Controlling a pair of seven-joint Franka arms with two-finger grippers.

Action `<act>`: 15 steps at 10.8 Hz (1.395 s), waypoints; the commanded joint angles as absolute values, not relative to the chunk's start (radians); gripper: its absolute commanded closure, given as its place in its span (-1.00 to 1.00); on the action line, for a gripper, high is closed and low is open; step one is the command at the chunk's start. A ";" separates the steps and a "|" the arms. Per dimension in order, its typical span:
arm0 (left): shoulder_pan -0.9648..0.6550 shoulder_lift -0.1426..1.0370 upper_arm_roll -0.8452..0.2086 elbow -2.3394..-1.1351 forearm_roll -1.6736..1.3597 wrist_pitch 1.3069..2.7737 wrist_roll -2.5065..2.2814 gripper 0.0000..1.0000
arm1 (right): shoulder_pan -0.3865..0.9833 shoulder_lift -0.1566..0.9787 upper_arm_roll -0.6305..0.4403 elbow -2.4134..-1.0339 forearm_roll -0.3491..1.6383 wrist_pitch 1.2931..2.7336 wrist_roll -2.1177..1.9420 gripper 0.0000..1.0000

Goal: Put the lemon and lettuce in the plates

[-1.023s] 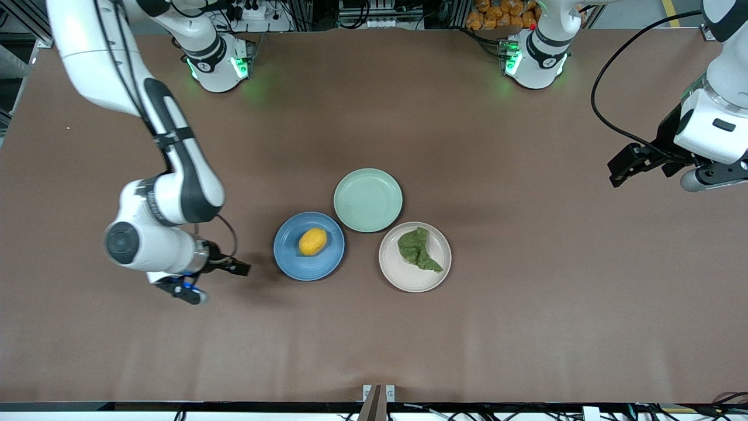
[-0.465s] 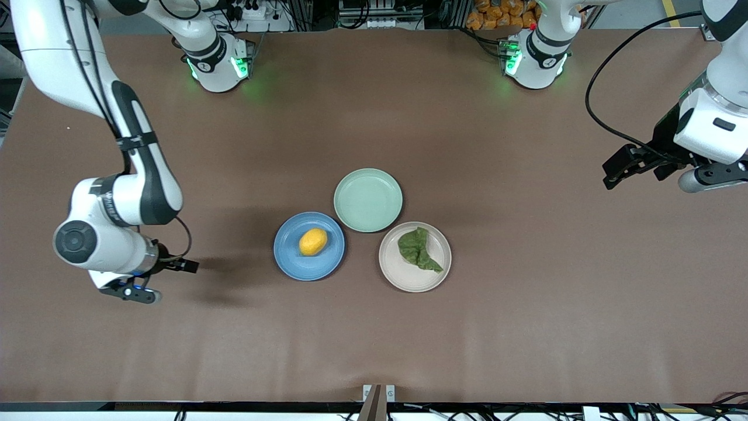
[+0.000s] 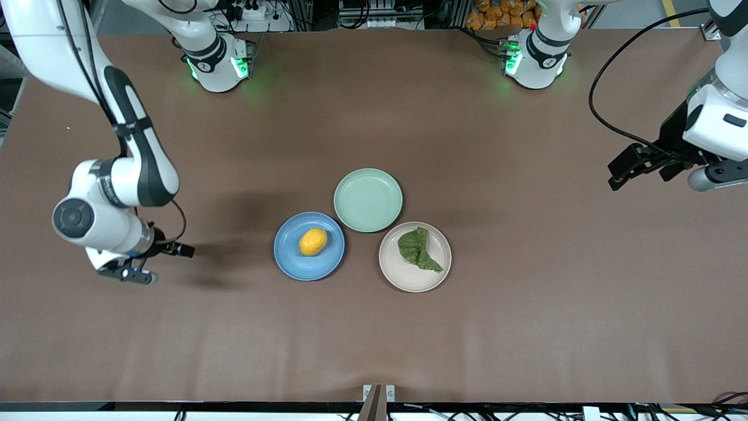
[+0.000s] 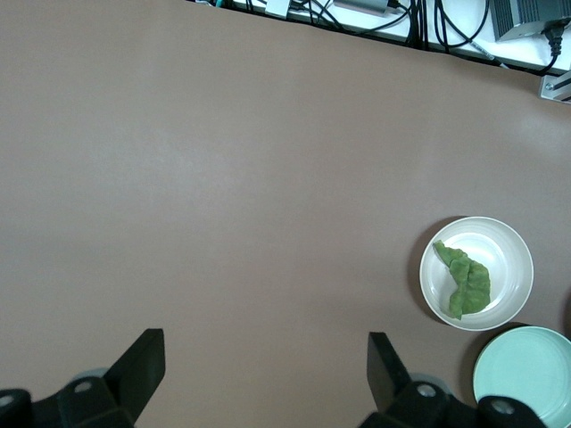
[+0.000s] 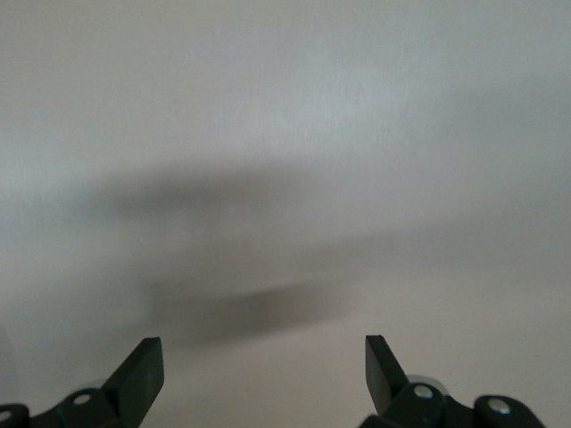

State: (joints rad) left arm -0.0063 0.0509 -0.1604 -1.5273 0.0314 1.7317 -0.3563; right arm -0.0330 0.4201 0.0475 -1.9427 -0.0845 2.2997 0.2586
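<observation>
The lemon (image 3: 313,241) lies in the blue plate (image 3: 294,263). The lettuce (image 3: 418,248) lies in the beige-white plate (image 3: 409,276), which stands beside the blue one toward the left arm's end of the table. The left wrist view also shows the lettuce (image 4: 464,281) in that plate (image 4: 508,250). My right gripper (image 3: 178,252) is open and empty, low over bare table toward the right arm's end, apart from the blue plate; its wrist view (image 5: 263,361) shows only table. My left gripper (image 3: 620,169) is open and empty, up over the left arm's end of the table (image 4: 263,357).
An empty pale green plate (image 3: 368,200) touches both other plates and lies farther from the front camera; its edge shows in the left wrist view (image 4: 526,379). The brown table (image 3: 374,339) spreads wide on all sides of the plates.
My right gripper has pulled away from the blue plate toward the right arm's end of the table. The left gripper has barely shifted. Lemon and lettuce have not moved.
</observation>
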 commanded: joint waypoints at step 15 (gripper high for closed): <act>0.011 0.034 -0.155 -1.503 0.015 1.703 -0.334 -1.00 | 0.008 0.020 0.068 -1.705 -0.043 1.736 0.118 -1.00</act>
